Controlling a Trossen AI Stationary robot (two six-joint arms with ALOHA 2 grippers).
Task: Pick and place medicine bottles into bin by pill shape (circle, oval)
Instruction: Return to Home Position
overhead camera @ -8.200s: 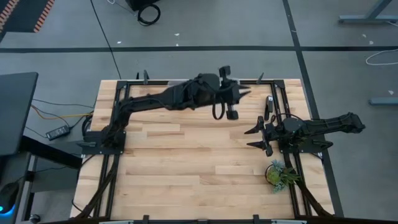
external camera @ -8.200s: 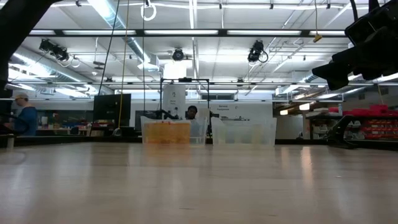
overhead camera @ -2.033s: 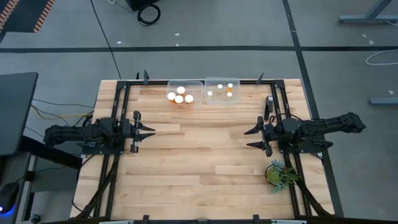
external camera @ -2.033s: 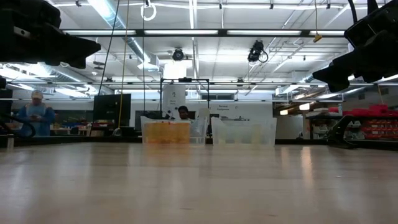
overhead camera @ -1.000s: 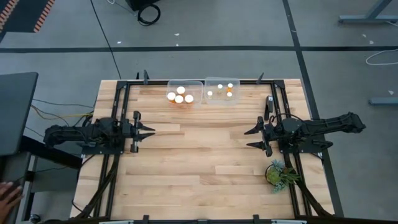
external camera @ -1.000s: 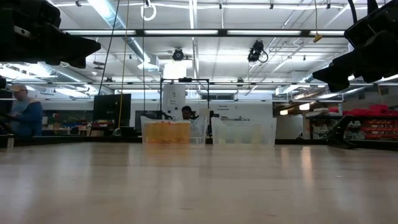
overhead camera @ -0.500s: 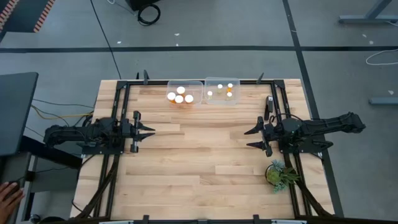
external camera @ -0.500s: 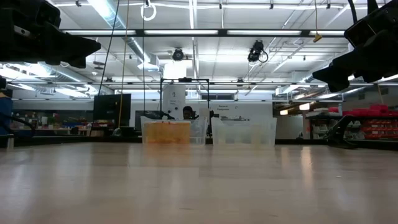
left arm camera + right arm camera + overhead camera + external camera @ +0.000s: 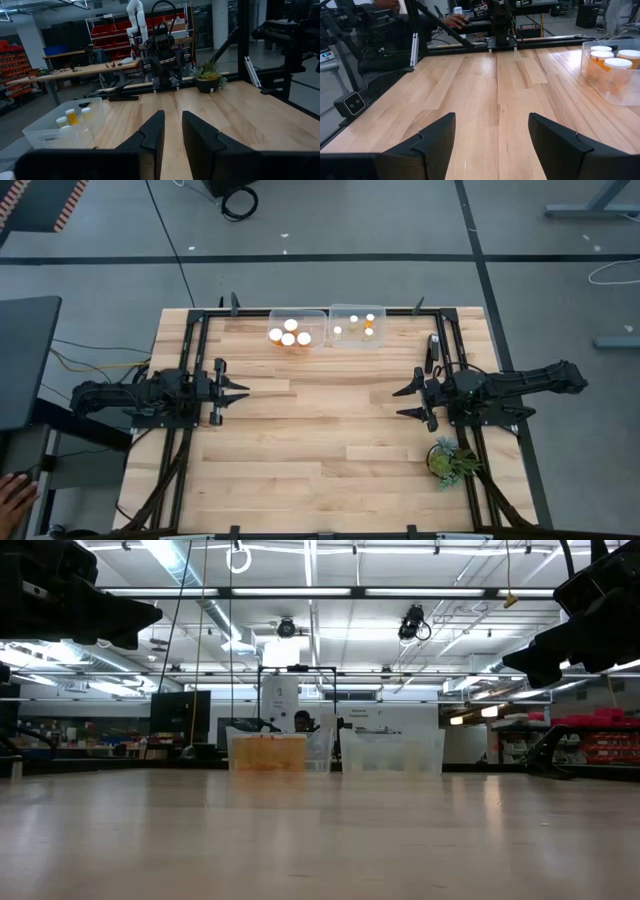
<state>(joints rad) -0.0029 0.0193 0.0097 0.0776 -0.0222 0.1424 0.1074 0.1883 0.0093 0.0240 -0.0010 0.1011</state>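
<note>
Medicine bottles [image 9: 289, 333] stand with long axes vertical, caps up, in two bins [image 9: 380, 340] at the table's [image 9: 300, 440] far edge; left gripper [image 9: 240, 393] fingers narrowly parted, right gripper [image 9: 397, 403] fingers wide apart, both empty.

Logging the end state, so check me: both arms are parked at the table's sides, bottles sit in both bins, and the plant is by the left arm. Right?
Not quite: the high view shows the potted plant beside the right arm, not the left. The rest stands: arms parked at the sides, pill bottles in both bins.
</note>
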